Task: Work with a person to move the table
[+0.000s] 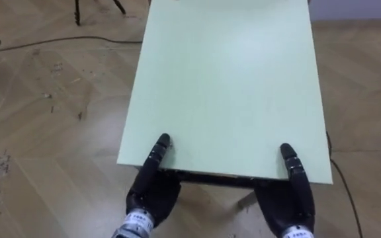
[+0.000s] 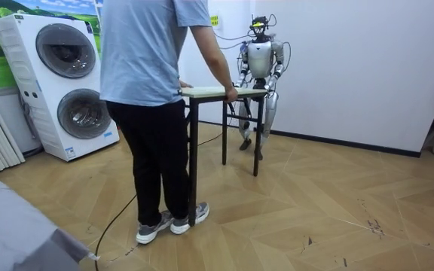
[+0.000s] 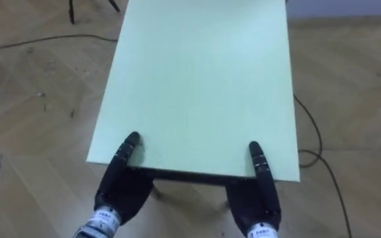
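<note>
– At the table's [image 1: 230, 86] near edge, what are the robot's hands doing?

– The left hand [image 1: 149, 188] and the right hand [image 1: 295, 192] are at the two near corners. Each straddles the edge, with part of it lying on the pale green tabletop [image 3: 197, 86] and the rest going beneath. I cannot tell whether either hand is clamped on the edge, because the part underneath is hidden.

– Where is the table itself?

– Straight ahead of both hands, stretching away from them. At the end farthest from the hands stands a person [image 2: 149, 68], and the person's hand [image 2: 231, 94] is on that edge. The robot stands at its own short end, close to a white wall.

– Which step is this?

– By the look of it, both ends are held and the carry is beginning or under way. I cannot tell whether the table legs are off the floor.

– What does the next move call for?

– In my judgement, the two hands should be at the same height so the tabletop stays level. The robot's steps should match the person's pace and direction, so the edge neither drags nor slips from either hand.

– How many of each thing?

– One table, one person and two robot hands. Past the person, well apart from both hands, are two machines, an upper washer [image 2: 65, 49] on a lower washer [image 2: 85, 113].
</note>
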